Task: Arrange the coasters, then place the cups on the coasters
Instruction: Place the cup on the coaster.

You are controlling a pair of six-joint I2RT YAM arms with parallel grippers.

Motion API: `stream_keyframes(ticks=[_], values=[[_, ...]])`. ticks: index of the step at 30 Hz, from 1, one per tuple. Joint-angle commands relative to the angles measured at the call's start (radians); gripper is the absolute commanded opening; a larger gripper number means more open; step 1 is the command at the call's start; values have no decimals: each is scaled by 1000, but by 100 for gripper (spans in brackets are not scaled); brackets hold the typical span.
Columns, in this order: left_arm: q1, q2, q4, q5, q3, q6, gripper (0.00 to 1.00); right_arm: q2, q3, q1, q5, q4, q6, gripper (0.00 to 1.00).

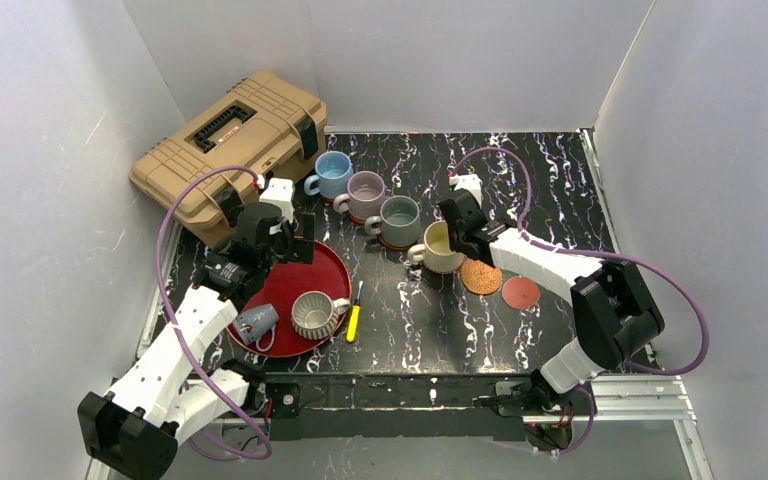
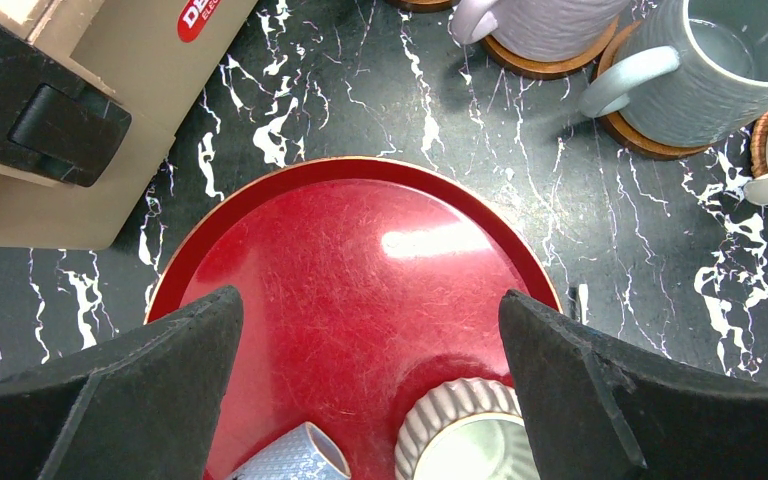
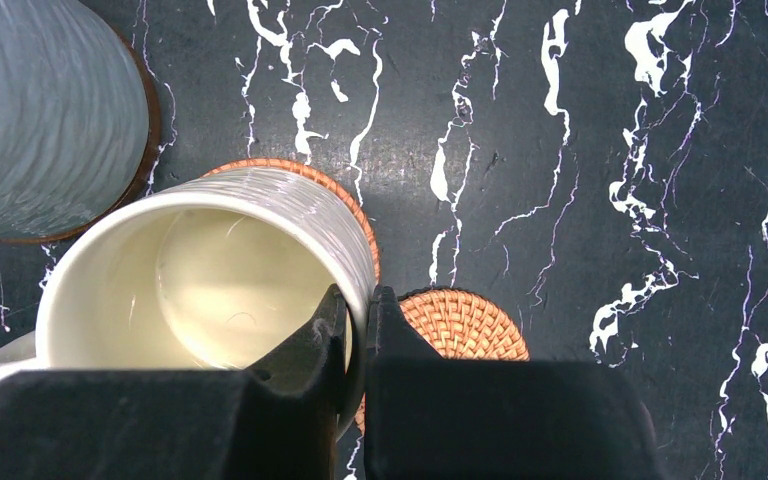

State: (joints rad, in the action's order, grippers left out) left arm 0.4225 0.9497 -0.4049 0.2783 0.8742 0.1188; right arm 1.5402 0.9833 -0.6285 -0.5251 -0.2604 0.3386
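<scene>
Cream-yellow mug (image 3: 210,270) is sitting on woven coaster (image 3: 358,212), right pincer (image 3: 360,300) gripping its rim; left pincer (image 2: 370,300) is hovering wide open above red tray (image 2: 340,230).

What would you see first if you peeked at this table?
The big red tray at the near left, with a ribbed mug standing on it and a small mug tipped on its side. Next, the slanting row of four mugs in the middle: the right gripper pinches the rim of the cream-yellow mug at its end. A tan toolbox sits at the back left.
</scene>
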Motion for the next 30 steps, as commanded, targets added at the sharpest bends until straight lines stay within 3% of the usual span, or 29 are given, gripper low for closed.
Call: stream_keyframes(ticks=[1, 11, 20, 27, 30], values=[[-4, -5, -14, 13, 0, -9, 98, -18, -5, 3, -35, 89, 29, 1], [-4, -5, -15, 12, 0, -8, 98, -13, -12, 4, -29, 80, 42, 1], [-3, -6, -15, 10, 0, -8, 98, -14, -12, 3, -33, 76, 40, 20], [-4, -6, -15, 10, -1, -8, 98, -12, -9, 3, -30, 73, 39, 41], [-4, -6, -15, 10, -1, -8, 98, -10, -5, 3, -23, 72, 39, 44]])
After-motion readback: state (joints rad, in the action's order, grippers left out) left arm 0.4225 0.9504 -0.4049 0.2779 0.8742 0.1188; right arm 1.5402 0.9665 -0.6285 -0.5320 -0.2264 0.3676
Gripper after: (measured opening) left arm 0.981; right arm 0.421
